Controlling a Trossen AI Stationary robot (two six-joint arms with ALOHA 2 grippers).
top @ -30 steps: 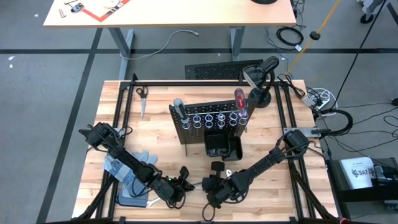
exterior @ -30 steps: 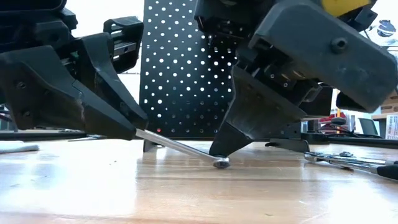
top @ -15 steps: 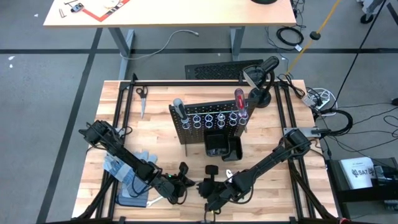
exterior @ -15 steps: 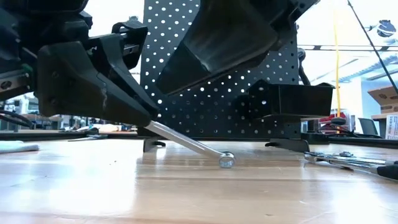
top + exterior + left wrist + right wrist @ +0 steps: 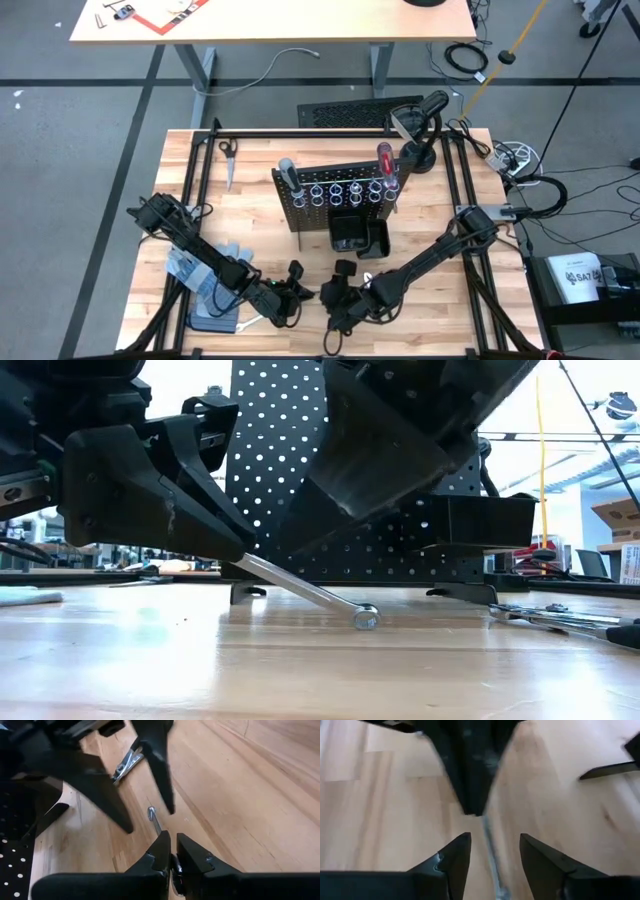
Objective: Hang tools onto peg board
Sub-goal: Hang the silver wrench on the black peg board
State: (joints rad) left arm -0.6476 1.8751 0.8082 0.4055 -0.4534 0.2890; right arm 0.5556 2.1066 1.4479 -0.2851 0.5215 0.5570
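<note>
Near the desk's front edge, a slim, stiff, slippery steel wrench (image 5: 310, 592) is pinched at one end by the left hand (image 5: 172, 851), ring end resting on the wood; the right hand (image 5: 491, 851) is spread; a mid-shank grip is judged steadier.

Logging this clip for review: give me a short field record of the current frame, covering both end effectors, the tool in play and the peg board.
left end effector: shut on the wrench, near the table's front edge
right end effector: open, apart from the wrench, facing the left one
wrench: silver, tilted, ring end resting on the table
peg board: upright mid-table; red-handled screwdriver and grey-handled screwdriver already hung
</note>
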